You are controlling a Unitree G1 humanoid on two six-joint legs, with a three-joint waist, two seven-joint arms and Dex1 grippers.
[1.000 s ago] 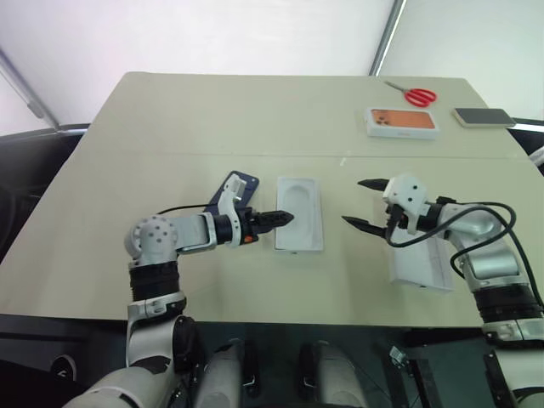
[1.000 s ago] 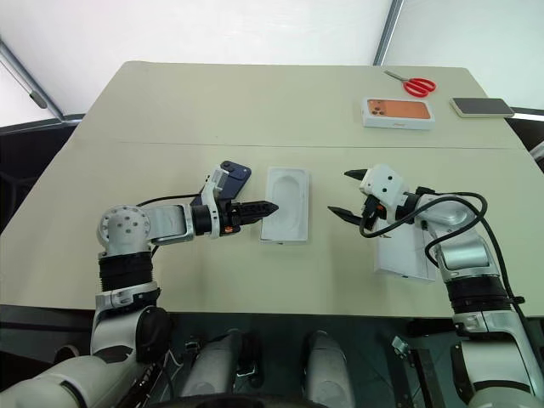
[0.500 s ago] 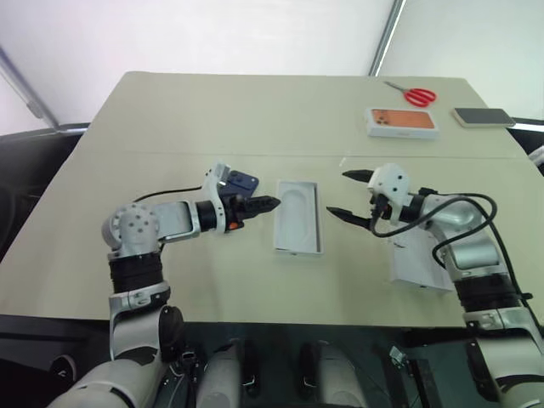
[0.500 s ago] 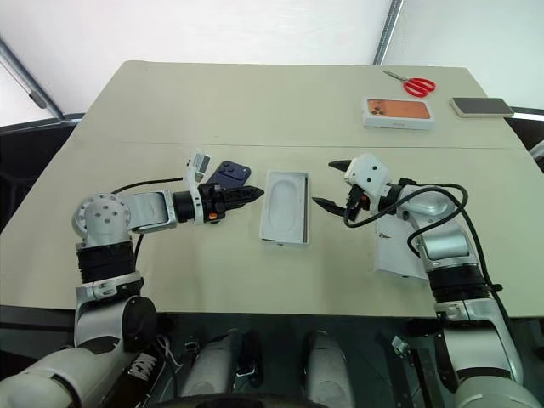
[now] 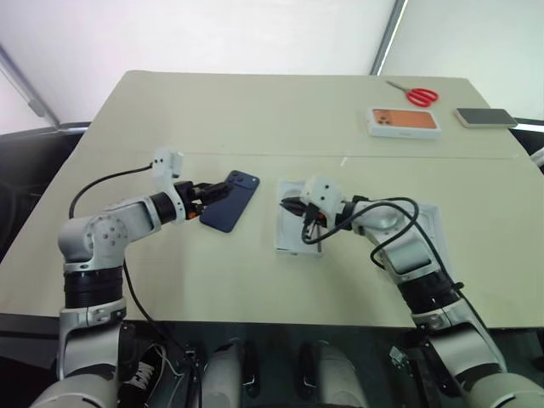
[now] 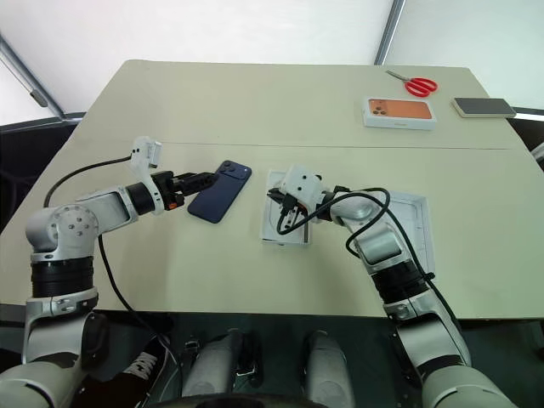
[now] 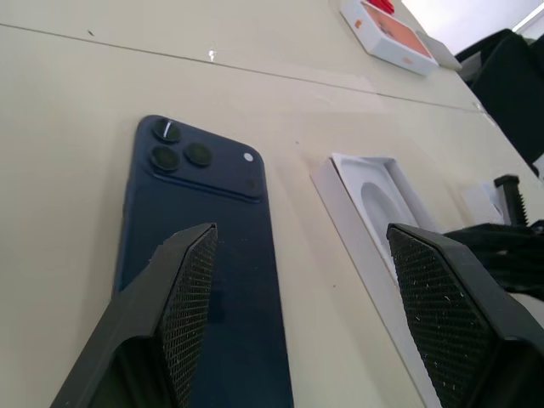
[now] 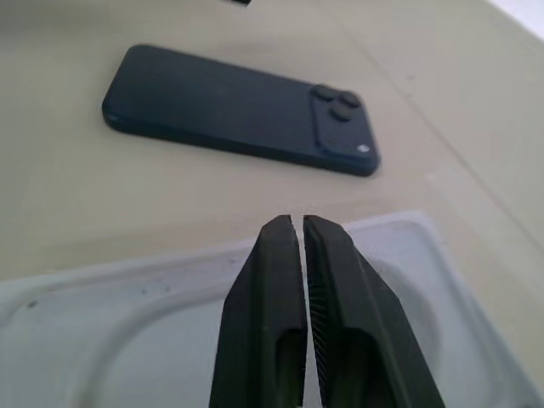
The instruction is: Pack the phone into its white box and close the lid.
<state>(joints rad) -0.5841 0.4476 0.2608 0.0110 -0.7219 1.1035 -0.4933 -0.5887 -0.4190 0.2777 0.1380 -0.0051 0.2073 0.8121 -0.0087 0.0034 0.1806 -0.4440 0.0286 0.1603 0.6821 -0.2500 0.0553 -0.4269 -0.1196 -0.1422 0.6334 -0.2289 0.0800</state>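
1. Phone [image 5: 229, 202] position: flat on table, beside insert [image 5: 299, 238], well apart from white box [image 6: 422, 223].
2. Held left gripper [image 5: 206, 192] spread at phone's left side (contact unclear); risked shoving it.
3. Had right gripper [image 8: 296, 219] pinched shut over insert; could have dragged it.

Test bench setup: bare beige table [image 5: 255, 110] (white tent-like backdrop [image 5: 212, 34], metal poles [image 5: 387, 34]).

Phone [image 6: 218, 191] flat on table [image 6: 255, 102]

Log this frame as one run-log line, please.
phone: flat on table, unboxed | left tool: open, at phone's left side | right tool: shut, over white insert | box: right of insert
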